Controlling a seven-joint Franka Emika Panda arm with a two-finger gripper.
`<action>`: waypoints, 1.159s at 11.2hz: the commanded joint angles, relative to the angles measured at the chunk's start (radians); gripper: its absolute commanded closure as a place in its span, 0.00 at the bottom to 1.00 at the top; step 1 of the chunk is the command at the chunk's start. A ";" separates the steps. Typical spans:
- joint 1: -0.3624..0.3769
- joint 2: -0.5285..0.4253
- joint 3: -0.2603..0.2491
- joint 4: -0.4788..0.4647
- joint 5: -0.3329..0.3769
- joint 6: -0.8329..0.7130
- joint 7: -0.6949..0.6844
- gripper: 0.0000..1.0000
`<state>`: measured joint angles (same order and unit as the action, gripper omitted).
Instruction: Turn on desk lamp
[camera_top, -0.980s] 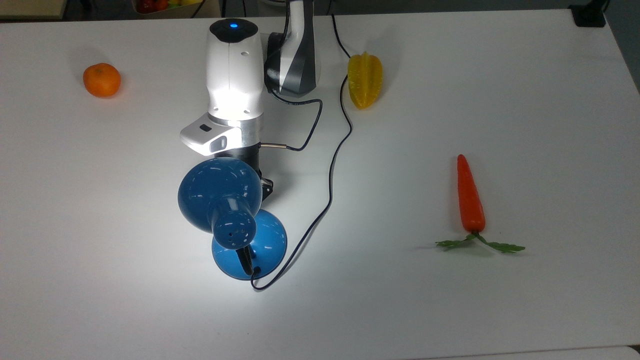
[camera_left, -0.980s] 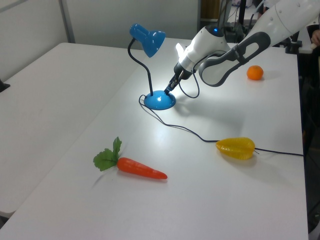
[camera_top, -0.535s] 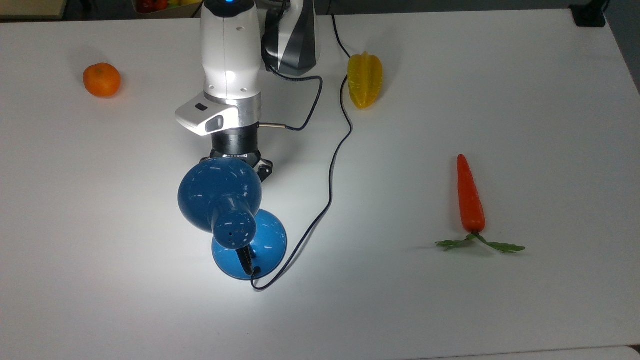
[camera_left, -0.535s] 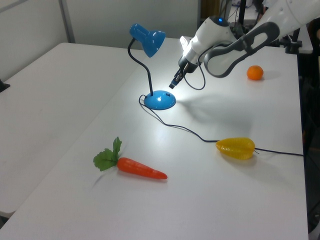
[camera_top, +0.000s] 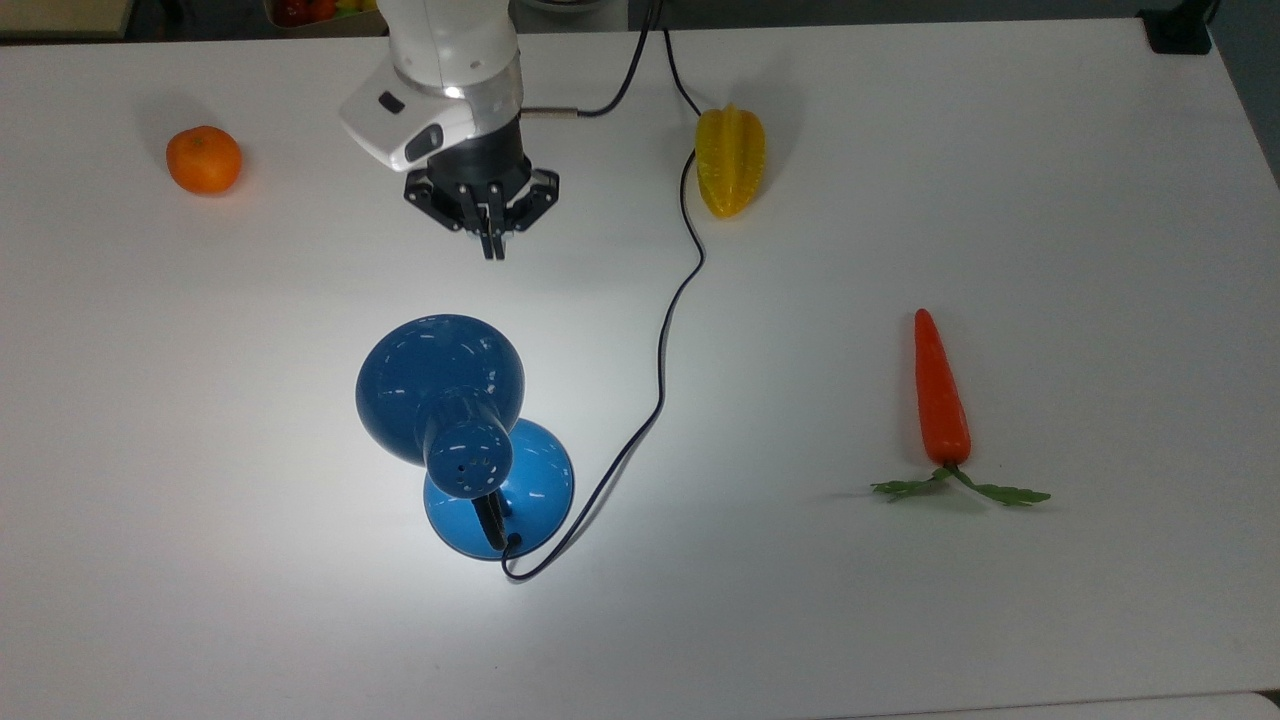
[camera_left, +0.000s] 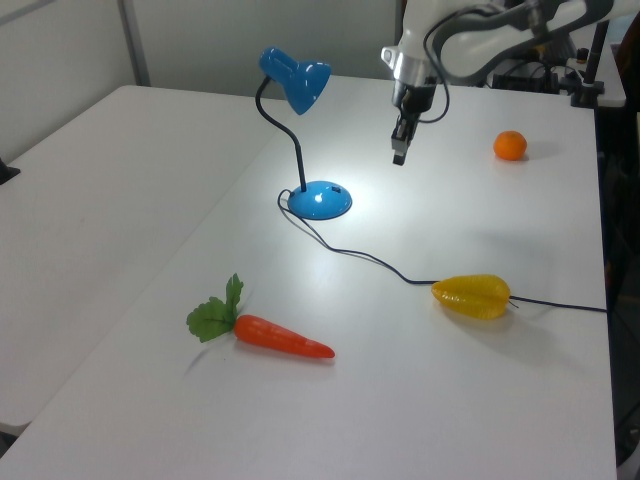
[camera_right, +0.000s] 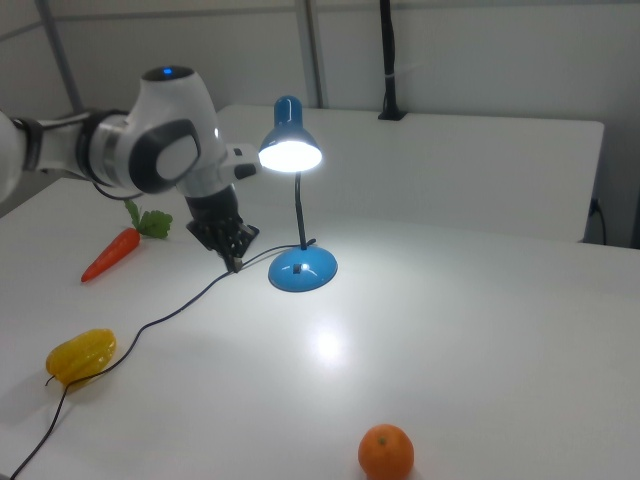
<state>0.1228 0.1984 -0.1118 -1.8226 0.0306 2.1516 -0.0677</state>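
- Glowing already: desk lamp (camera_top: 450, 420) lit, bulb bright in the right view, pale pool of light on the white worktop (camera_top: 1000, 150) around the round base (camera_left: 320, 200).
- Standing mid-worktop, nearer the top view's left edge than its right; shade (camera_right: 290, 150) held high on a bent black neck (camera_left: 290, 150), cord (camera_top: 670, 300) trailing off toward the far edge, past a yellow starfruit (camera_top: 730, 160).
- Hanging above the worktop, clear of the lamp and between it and the far edge: gripper (camera_top: 492, 245), fingers pressed together, gripping nothing.
- Judged done as far as switching goes; nothing left but pulling away.
- Likely handling: light glossy metal, slippery for pads; shade top-heavy on a bendable neck, so prone to tipping or sliding under a sideways shove.
- Best contact: small switch on the base (camera_right: 299, 268), pressed straight down with closed fingertips; no grasp of shade or neck needed.
- Lying well apart: orange (camera_top: 203, 159) near the top view's far left corner, carrot (camera_top: 940, 395) toward its right edge.
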 joint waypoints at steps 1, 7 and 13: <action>-0.002 -0.155 -0.008 -0.009 -0.006 -0.227 0.009 0.05; -0.002 -0.243 0.010 0.173 -0.006 -0.547 0.067 0.00; -0.025 -0.234 0.110 0.241 0.009 -0.587 0.232 0.00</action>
<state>0.1177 -0.0509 -0.0300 -1.6012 0.0311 1.5669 0.1328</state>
